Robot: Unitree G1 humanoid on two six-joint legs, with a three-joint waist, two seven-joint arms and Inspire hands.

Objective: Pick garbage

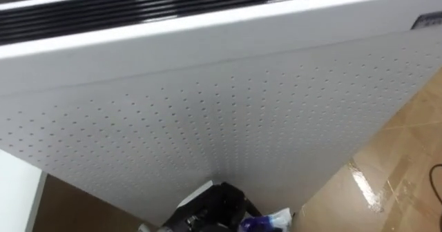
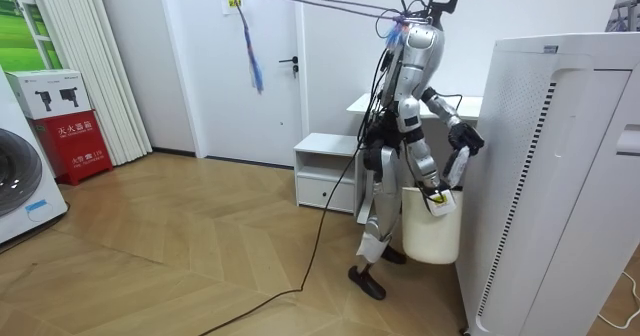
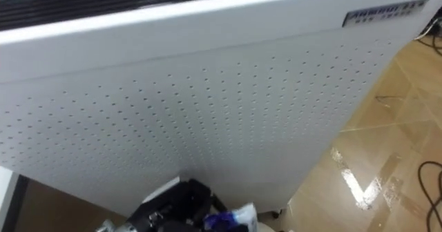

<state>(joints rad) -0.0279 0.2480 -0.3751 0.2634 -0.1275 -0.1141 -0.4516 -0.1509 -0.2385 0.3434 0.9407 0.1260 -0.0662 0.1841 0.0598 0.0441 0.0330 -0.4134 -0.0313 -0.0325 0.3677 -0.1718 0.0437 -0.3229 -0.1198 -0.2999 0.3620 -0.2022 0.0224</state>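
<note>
So right up close at the bottom edge of the eye views there's the robot's left hand [image 1: 210,208], dark, coming in from low down. A crumpled blue-and-white wrapper [image 1: 266,223] sits right at its tip. As far as I can make out, the fingers are curled in and pinching that wrapper, so the garbage is in the left hand and off the floor. Directly behind it is the side of a big white appliance [image 1: 221,121], basically a wall of little perforation dots. It has a strip of black louvres [image 1: 138,7] along its top. Glossy wooden floor [image 1: 400,170] shows off to the robot's right of it. In the room view the robot stands upright, facing that appliance and really close to it, over on the room view's right. Its left hand is raised to about waist height, just beside the appliance's side. The right hand [image 2: 437,191] hangs lower, at the rim of a white bin [image 2: 432,238] by its hip. Whether it's actually gripping the rim I can't tell, it's too small from there. A low white cabinet [image 2: 325,171] stands just behind the robot, near the wall.
</note>
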